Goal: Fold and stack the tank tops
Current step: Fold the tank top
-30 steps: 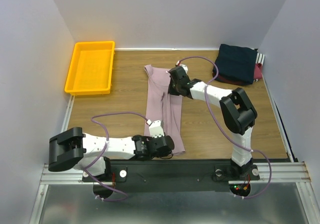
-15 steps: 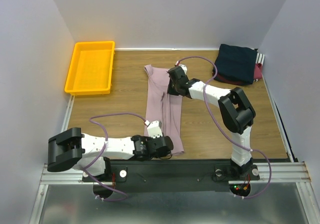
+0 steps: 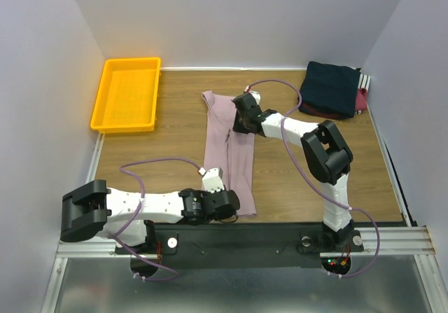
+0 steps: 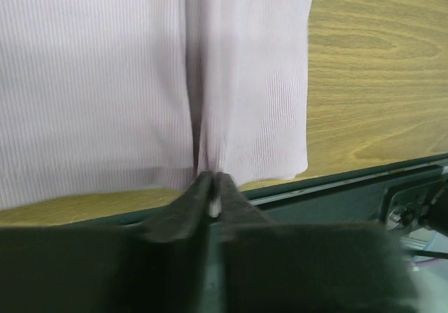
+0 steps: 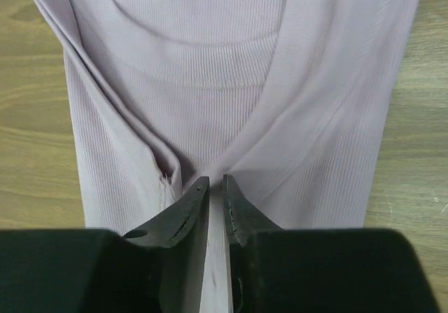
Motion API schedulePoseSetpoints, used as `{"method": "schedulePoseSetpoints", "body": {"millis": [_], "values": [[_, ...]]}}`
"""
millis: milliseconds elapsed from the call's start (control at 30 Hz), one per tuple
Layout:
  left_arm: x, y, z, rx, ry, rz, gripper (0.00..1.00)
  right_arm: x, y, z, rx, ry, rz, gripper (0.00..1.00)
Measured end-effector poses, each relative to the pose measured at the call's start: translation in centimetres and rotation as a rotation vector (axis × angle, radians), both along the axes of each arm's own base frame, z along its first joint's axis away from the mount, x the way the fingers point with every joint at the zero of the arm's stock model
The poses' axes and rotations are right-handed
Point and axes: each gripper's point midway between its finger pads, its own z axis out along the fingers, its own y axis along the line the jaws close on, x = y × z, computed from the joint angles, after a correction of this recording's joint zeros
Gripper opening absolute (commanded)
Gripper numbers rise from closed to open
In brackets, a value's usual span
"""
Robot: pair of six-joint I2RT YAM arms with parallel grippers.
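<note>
Left fingers (image 4: 183,204): pressed together at the tips, clamped on the near hem of the dusty pink tank top (image 4: 105,82); a crease in the cloth runs straight up from the pinch point; the hem lies just beside the near edge of the table (image 4: 378,82), with the dark front rail (image 4: 336,187) directly below it. Right fingers (image 5: 187,208): drawn almost together, the pink cloth lying beneath the tips, not held; small gathers of cloth converge on the tips from the left; just beyond the tips, the ribbed scoop neck (image 5: 210,61) shows, with one side panel of the top folded diagonally across it. In the top view, the pink top lies as a long narrow strip folded lengthwise at the centre of the table; the neck end is far, the hem end is near; the right arm (image 3: 308,134) reaches to the far end; the left arm (image 3: 147,204) lies along the near edge and reaches to the hem end. At the far right corner, a folded dark navy tank top (image 3: 332,89) rests on top of a folded maroon tank top (image 3: 361,101), of which only the near and right edges show. Yellow tray (image 3: 98,117): standing at the far left corner, well apart from both arms; all of the tops lie outside it, on the table.
</note>
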Motion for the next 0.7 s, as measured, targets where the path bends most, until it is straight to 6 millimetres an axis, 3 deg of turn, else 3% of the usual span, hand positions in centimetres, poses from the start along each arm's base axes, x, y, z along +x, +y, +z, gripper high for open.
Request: {"method": "schedulePoseSetpoints", "body": {"millis": [133, 233, 367, 467, 533, 567, 633, 700], "values": [[-0.1, 0.4, 0.3, 0.007, -0.001, -0.002, 0.39, 0.2, 0.1, 0.2, 0.004, -0.007, -0.002, 0.61], [0.1, 0.8, 1.3, -0.011, -0.019, 0.006, 0.40, 0.2, 0.1, 0.3, 0.004, -0.010, 0.004, 0.68], [0.7, 1.7, 3.0, -0.037, -0.053, 0.032, 0.40, 0.2, 0.4, 1.4, 0.017, -0.021, 0.019, 0.70], [1.2, 3.0, 3.7, -0.037, -0.061, 0.080, 0.44, -0.4, 0.1, 4.0, 0.043, -0.058, 0.026, 0.70], [1.4, 4.0, 4.0, -0.035, -0.049, 0.121, 0.47, -1.8, -0.8, 5.2, 0.052, -0.065, 0.029, 0.70], [1.4, 4.4, 4.0, -0.038, -0.046, 0.135, 0.59, -3.1, -1.7, 6.3, 0.060, -0.071, 0.032, 0.70], [1.5, 5.6, 4.3, -0.065, -0.036, 0.184, 0.61, -5.5, -3.0, 8.0, 0.086, -0.090, 0.044, 0.70], [1.2, 7.0, 3.9, -0.090, -0.024, 0.214, 0.61, -7.9, -4.2, 8.3, 0.093, -0.089, 0.057, 0.70]]}}
